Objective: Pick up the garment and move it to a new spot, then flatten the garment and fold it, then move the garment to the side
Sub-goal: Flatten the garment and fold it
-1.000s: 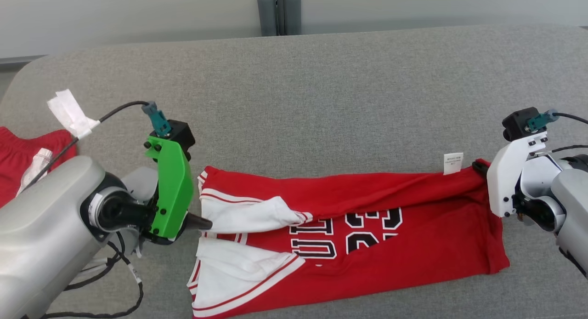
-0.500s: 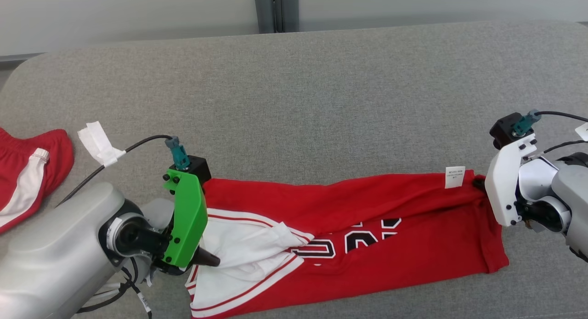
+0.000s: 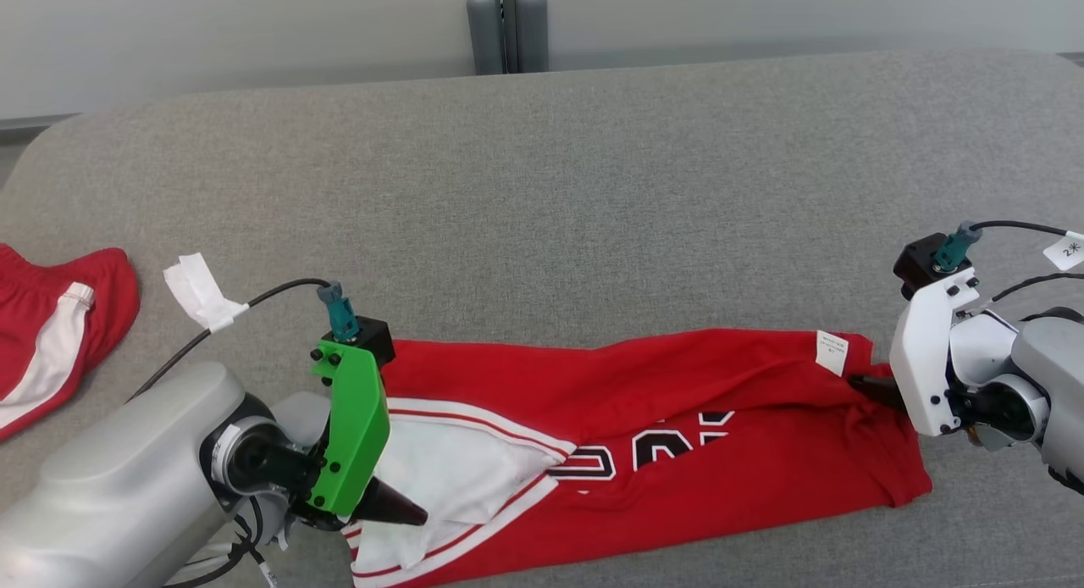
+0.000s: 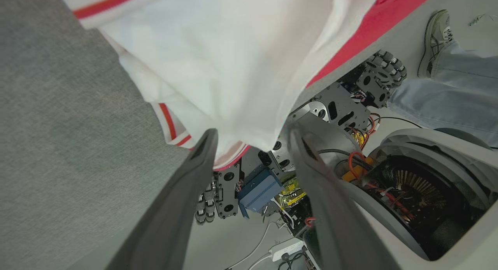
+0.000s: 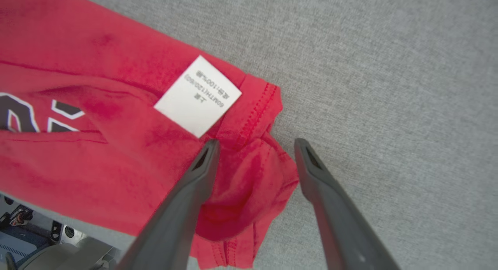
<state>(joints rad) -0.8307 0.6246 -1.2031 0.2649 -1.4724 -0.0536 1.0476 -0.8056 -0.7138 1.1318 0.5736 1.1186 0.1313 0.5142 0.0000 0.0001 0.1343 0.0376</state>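
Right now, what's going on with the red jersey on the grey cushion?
The robot is working on a red jersey that lies stretched along the front of the grey cushion. Its left tool is at the white striped end, and its right tool is at the red hem beside the white label. Both tools are open, with cloth between the fingers but not clamped. Another red garment lies off to the left.

Cushion [image 3: 593, 190] beyond garment [image 3: 677, 376] bare, free passage; red shorts [image 3: 114, 296] obstruct far L edge.
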